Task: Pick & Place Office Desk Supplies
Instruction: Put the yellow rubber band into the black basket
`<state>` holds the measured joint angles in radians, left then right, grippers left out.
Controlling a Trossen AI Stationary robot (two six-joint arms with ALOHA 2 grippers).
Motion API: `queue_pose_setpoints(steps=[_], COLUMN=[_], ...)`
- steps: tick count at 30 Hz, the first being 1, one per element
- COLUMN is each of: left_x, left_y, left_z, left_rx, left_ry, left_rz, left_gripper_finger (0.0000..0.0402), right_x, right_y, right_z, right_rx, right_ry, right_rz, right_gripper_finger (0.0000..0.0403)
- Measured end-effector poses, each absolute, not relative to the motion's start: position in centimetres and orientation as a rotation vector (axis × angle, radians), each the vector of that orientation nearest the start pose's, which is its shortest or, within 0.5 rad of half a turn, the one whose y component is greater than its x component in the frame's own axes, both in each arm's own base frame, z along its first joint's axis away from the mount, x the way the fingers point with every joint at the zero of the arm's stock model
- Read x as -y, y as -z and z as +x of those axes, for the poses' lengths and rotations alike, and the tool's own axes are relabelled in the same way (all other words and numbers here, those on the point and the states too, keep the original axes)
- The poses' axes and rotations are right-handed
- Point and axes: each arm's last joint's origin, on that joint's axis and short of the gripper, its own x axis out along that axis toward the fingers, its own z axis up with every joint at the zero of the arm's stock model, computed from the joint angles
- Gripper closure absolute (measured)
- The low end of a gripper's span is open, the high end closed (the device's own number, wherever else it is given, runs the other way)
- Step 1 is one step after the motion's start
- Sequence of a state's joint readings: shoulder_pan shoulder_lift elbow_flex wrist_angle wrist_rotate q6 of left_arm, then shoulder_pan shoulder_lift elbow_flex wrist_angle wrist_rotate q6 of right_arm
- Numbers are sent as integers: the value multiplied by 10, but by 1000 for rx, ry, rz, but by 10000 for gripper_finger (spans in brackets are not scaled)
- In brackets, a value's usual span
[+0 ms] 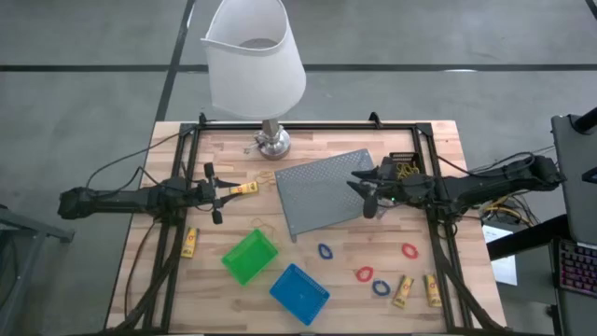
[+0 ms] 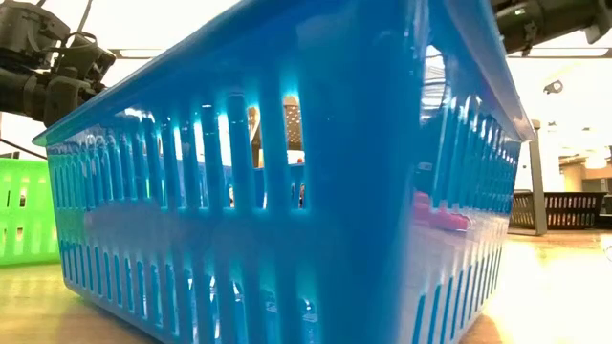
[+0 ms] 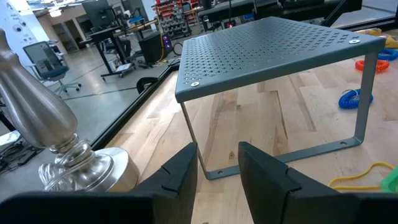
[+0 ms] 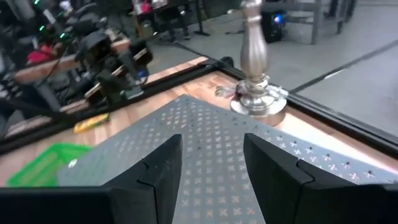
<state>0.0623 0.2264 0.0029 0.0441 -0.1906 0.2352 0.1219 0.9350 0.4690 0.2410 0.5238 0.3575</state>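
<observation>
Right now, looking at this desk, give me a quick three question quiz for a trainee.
1. True or false: the green bin lies nearer the left gripper than the blue bin does.
2. Over what does the right gripper hover? A. grey mesh tray B. lamp C. bare wood
3. Fill in: a yellow stick lies just in front of the ___ gripper.

Key: 1 true; 2 A; 3 left.

Illumination is even and diffuse in the high view, with soft, short shadows. In the low view, the blue bin [image 2: 287, 182] fills the frame, translucent and backlit by overexposed ceiling light. The right wrist view is motion-blurred; the left wrist view is sharper.
</observation>
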Motion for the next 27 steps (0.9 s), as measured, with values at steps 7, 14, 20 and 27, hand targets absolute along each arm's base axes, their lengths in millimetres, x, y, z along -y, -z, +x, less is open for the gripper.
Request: queue_pose_setpoints(steps=[7, 14, 20, 27], left_x=[-12, -12, -12, -12], left_y=[-150, -150, -150, -150], left_z=[109, 109, 109, 109], left_rx=[-208, -208, -208, -208], left_ry=[-230, -230, -230, -230], left_rz=[245, 245, 245, 245], left_gripper_finger=[284, 284, 284, 284], right_x=[-14, -19, -22, -22], right_y=[-234, -227, -229, -233], right_z=[215, 222, 222, 219], right_rx=[-150, -185, -176, -155], right_ry=[346, 220, 124, 99], right_rz=[94, 20, 143, 136], right_gripper_finger=[234, 234, 234, 234])
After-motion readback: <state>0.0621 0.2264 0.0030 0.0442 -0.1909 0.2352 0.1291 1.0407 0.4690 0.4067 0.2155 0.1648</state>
